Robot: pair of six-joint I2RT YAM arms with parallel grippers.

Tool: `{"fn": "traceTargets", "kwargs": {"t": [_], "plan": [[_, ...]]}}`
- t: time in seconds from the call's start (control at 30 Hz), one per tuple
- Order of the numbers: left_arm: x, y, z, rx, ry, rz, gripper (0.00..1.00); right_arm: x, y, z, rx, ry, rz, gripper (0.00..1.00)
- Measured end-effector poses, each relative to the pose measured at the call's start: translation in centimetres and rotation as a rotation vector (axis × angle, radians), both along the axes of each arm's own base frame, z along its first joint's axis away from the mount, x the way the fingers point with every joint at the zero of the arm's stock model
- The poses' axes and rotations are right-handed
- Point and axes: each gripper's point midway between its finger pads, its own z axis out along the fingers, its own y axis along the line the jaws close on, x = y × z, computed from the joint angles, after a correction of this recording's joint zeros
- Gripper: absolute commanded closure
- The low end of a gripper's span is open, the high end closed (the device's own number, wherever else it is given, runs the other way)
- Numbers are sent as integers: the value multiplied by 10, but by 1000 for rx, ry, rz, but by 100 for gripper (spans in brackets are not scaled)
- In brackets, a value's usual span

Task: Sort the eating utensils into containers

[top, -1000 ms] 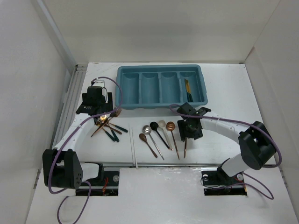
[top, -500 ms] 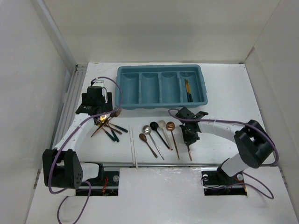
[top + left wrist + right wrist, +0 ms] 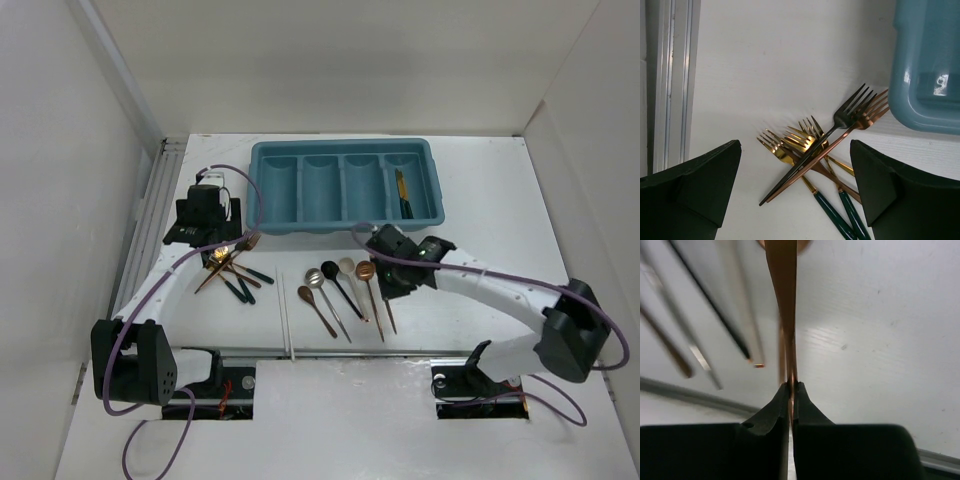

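Observation:
A teal tray [image 3: 262, 190] with its slot containers side by side stands at the back; one dark-and-gold utensil [image 3: 402, 192] lies in the rightmost slot. My right gripper [image 3: 392, 285] is shut on a slim copper utensil [image 3: 390, 318], just right of a row of spoons [image 3: 330, 275]. In the right wrist view the fingertips [image 3: 790, 386] pinch the copper handle [image 3: 782, 300] edge-on above the table. My left gripper [image 3: 795, 150] stands open over a crossed pile of forks [image 3: 815, 145], touching none; that pile [image 3: 235, 268] lies left of the spoons.
A thin white chopstick [image 3: 285, 315] lies between the forks and the spoons. The tray's corner [image 3: 925, 75] sits close to the right of the fork tines. A metal rail [image 3: 670, 85] runs along the table's left side, white walls enclose it.
My right gripper has closed on the copper utensil and shifted left toward the spoon row with it. The left arm has not moved.

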Motion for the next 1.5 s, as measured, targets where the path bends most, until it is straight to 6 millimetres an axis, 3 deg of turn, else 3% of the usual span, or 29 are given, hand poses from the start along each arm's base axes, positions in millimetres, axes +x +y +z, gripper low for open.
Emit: {"fn": "traceTargets", "kwargs": {"t": [0.1,0.2,0.27,0.33,0.4,0.5,0.6,0.7,0.87,0.97,1.07,1.1,1.17,1.33,1.5], "plan": [[0,0,0,0,0,0,12,25,21,63,109,-145,7,100],[0,0,0,0,0,0,12,60,30,131,184,-313,-3,100],[0,0,0,0,0,0,12,92,25,163,193,-407,-28,100],[0,0,0,0,0,0,12,132,11,182,161,-477,-66,100],[0,0,0,0,0,0,12,179,-9,185,102,-530,-111,100],[0,0,0,0,2,0,12,242,-41,168,-4,-551,-154,100],[-3,0,-1,1,10,1,12,298,-68,133,-91,-525,-169,100],[-6,2,1,7,12,6,12,329,-87,92,-144,-462,-163,100],[-8,4,3,21,9,2,15,343,-88,45,-155,-375,-116,53],[-11,8,-2,52,42,-20,17,343,-79,39,-135,-358,-79,44],[-13,14,-18,119,126,-82,31,342,-73,45,-111,-367,-61,44],[-14,16,-28,151,171,-123,47,339,-71,48,-107,-373,-54,44],[-19,17,-46,195,266,-212,58,332,-70,57,-100,-382,-45,44],[-39,5,-85,199,465,-432,71,308,-64,93,-59,-450,-21,44],[-32,-3,-87,174,487,-491,81,292,-56,114,-11,-510,-1,44]]}}
